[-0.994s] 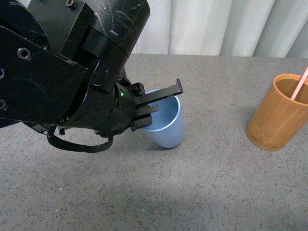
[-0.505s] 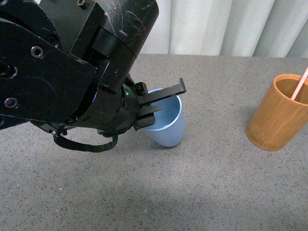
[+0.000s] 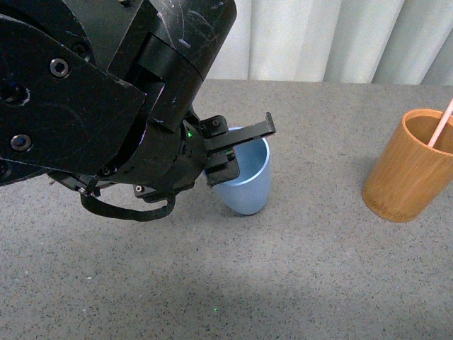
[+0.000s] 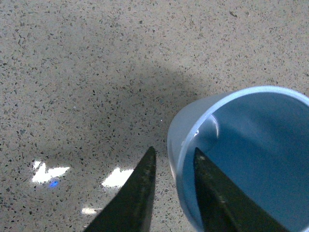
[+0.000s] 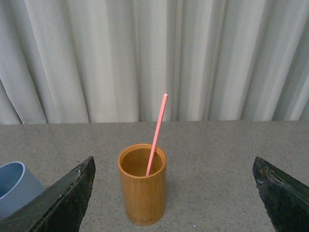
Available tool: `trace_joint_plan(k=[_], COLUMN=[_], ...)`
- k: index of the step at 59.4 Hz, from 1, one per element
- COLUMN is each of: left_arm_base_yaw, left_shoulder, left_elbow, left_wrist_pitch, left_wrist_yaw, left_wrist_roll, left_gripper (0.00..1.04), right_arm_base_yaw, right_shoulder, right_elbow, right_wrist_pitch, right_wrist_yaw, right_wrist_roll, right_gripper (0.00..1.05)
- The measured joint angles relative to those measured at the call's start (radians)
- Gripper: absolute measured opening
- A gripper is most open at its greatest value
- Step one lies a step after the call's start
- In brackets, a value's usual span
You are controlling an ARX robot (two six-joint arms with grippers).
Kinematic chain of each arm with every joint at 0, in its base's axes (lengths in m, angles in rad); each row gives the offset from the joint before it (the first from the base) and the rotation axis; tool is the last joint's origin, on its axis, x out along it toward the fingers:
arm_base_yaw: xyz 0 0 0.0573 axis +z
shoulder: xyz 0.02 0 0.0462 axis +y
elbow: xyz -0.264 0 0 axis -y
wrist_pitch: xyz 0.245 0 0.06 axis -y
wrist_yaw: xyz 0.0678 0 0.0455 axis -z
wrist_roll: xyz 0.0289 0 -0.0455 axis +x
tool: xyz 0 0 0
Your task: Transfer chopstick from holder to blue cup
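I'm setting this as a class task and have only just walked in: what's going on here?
The left gripper straddles the rim of the smooth light blue plastic tumbler, one finger inside, one outside; whether it is clamped is unclear. The long salmon-pink chopstick stands in the orange-brown bamboo-wood cup. The right gripper, open, faces that cup without touching it.

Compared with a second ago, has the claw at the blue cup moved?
Yes. In the front view the left gripper has crept slightly rightward, toward the holder.

chopstick [image 3: 440, 122]: tip cut off by front view's edge; lower end hidden inside holder [image 3: 408, 170]
blue cup [image 3: 248, 180]: left side behind left gripper [image 3: 248, 147]
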Motion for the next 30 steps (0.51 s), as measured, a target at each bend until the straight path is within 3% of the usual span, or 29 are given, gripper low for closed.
trace_joint_plan(k=[8, 24, 30], left_arm_base_yaw=[-0.006, -0.012, -0.006], left_shoulder=[0.0, -0.023, -0.039], left_elbow=[0.002, 0.003, 0.006], left_wrist_pitch=[0.0, 0.016, 0.011], left_wrist_yaw=[0.001, 0.004, 0.002], left_wrist_roll=[0.0, -0.015, -0.018], left_gripper=[0.57, 0.98, 0.97], right_arm_base_yaw=[0.0, 0.0, 0.0], right_shoulder=[0.0, 0.0, 0.0], right_elbow=[0.0, 0.0, 0.0], right_wrist_pitch=[0.0, 0.0, 0.0], right_wrist_yaw=[0.0, 0.0, 0.0], right_wrist_roll=[0.0, 0.0, 0.0], right_gripper=[0.95, 0.95, 0.95])
